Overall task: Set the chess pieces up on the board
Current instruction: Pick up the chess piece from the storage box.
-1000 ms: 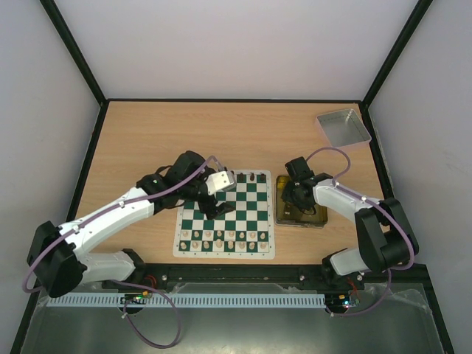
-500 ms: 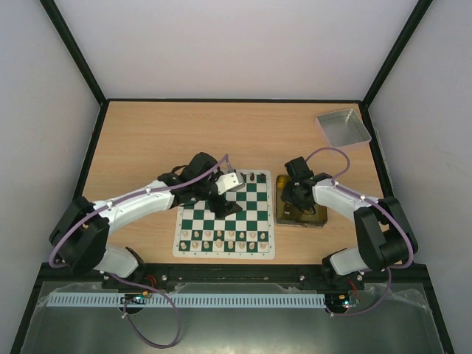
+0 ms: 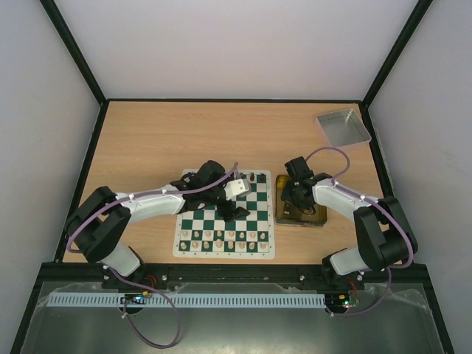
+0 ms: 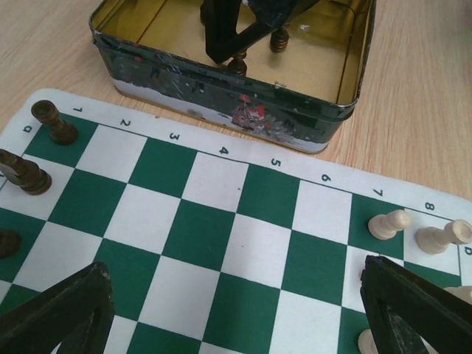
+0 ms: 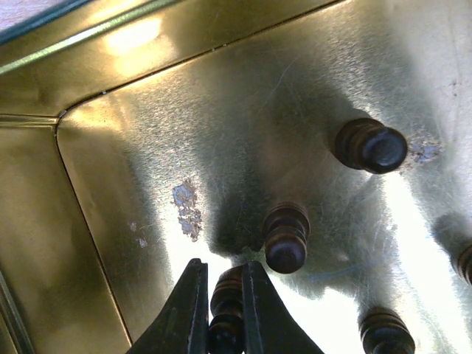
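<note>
My right hand [image 5: 224, 276] pinches a dark brown chess piece [image 5: 227, 296] in the gold tin [image 5: 88, 221]; lifting may topple its close neighbour [image 5: 286, 237]. My left hand [image 4: 236, 299] hangs spread above the green-and-white board [image 4: 214, 184].

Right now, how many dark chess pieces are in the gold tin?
5 dark pieces show in the tin: one in the right claw, one just past it, one farther right, one bottom right, one at the right edge. More may be hidden.
</note>
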Motion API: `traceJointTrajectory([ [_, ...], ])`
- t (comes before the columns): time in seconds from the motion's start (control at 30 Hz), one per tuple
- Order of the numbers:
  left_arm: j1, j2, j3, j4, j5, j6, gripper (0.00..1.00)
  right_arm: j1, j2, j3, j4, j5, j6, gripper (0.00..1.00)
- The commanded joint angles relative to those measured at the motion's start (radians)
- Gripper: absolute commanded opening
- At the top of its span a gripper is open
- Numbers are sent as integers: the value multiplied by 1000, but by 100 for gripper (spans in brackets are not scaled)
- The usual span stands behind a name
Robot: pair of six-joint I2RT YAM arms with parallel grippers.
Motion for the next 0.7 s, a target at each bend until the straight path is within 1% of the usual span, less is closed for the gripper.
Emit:
traceJointTrajectory([
  [0.0,-8,11,3,86,0,-9,91,-4,15,3,-16,20,-12,2],
  [0.23,-8,12,5,89,-6,-19,91,-4,10,10,-19,21,-12,2],
  [0.4,-9,-11,7,74,0,-24,88,-4,-11,32,-41,26,-19,2],
  [0.53,-9,-17,31,-3,8,14,88,-4,-23,57,-76,38,-28,2],
  [0.67,6,-65,23,-79,9,58,88,-4,-53,78,-110,54,-49,2],
])
